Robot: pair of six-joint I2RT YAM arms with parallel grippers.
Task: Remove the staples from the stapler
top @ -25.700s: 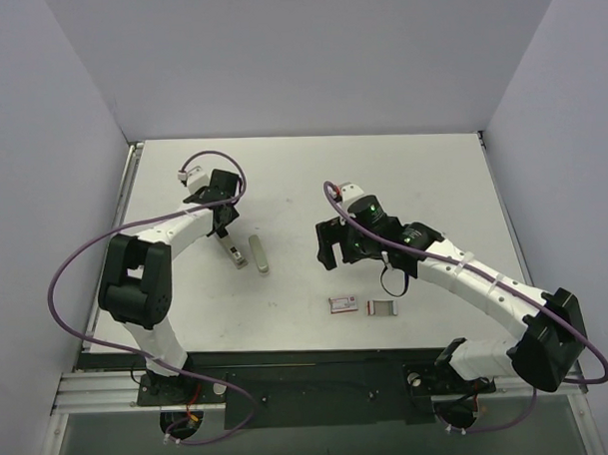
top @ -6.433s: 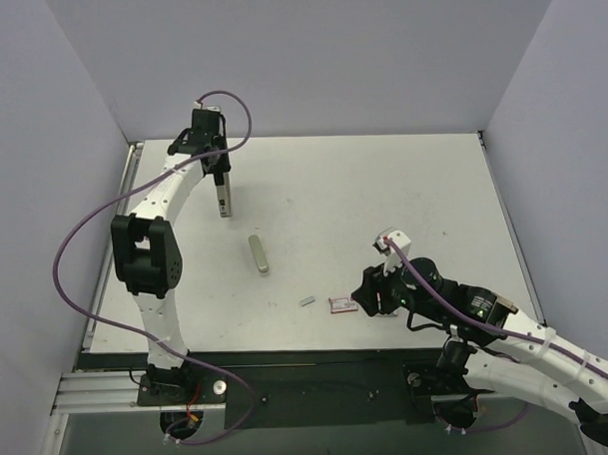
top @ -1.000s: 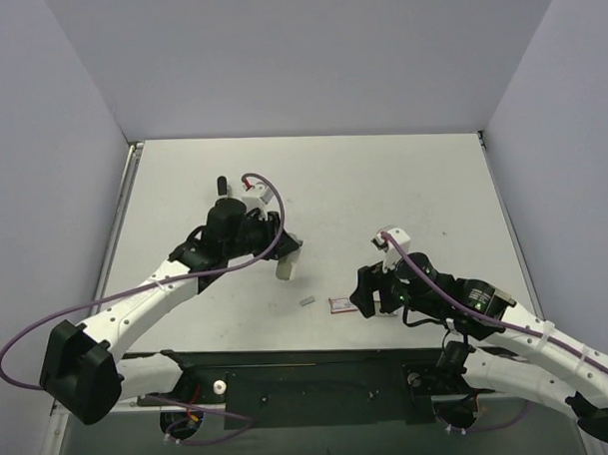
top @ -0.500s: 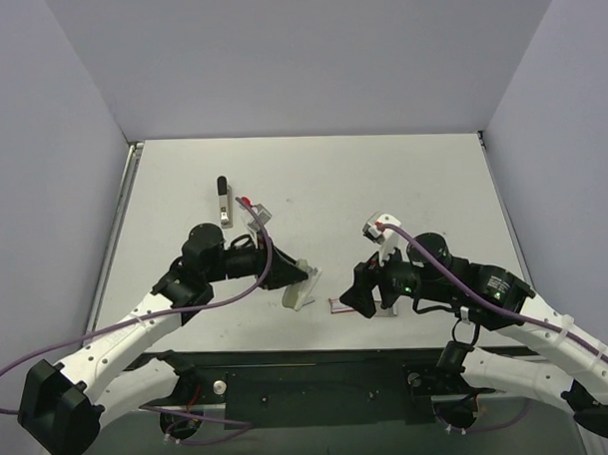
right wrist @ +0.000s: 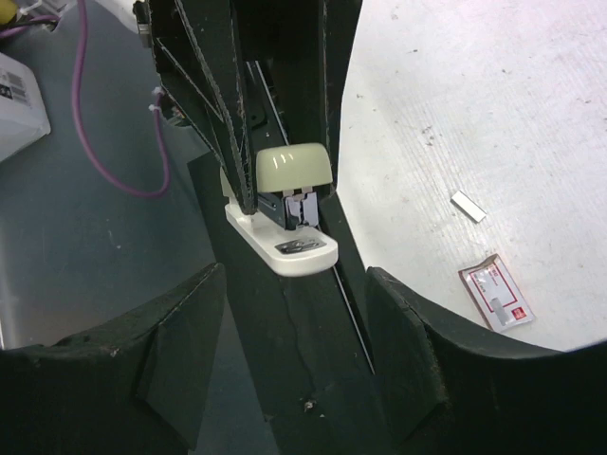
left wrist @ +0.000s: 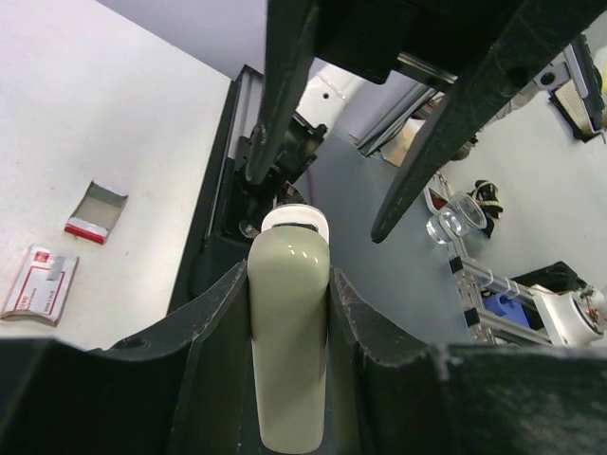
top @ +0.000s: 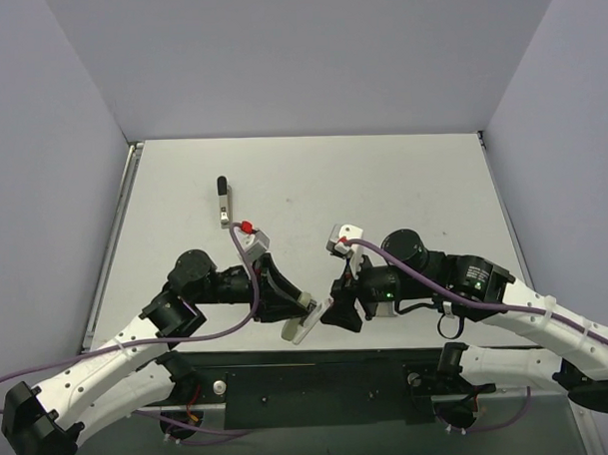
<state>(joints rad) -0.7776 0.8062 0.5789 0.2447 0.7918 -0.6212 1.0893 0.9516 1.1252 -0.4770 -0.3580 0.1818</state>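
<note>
Olive-capped stapler (top: 299, 325) is lifted over the near edge of the surface (top: 402, 184), pinched by left tool (top: 295, 314). Left wrist: pinch sits mid-body. Right wrist: right tool (right wrist: 294, 275) is spread around the nose; closing off-centre could twist the stapler loose.

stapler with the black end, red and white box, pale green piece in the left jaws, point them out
stapler (top: 224, 202): top view, middle of its silvery body
red-and-white box (right wrist: 494, 289): right wrist view, its printed face
pale green piece (left wrist: 289, 332): left wrist view, its smooth green back

No legible text or labels anywhere.
</note>
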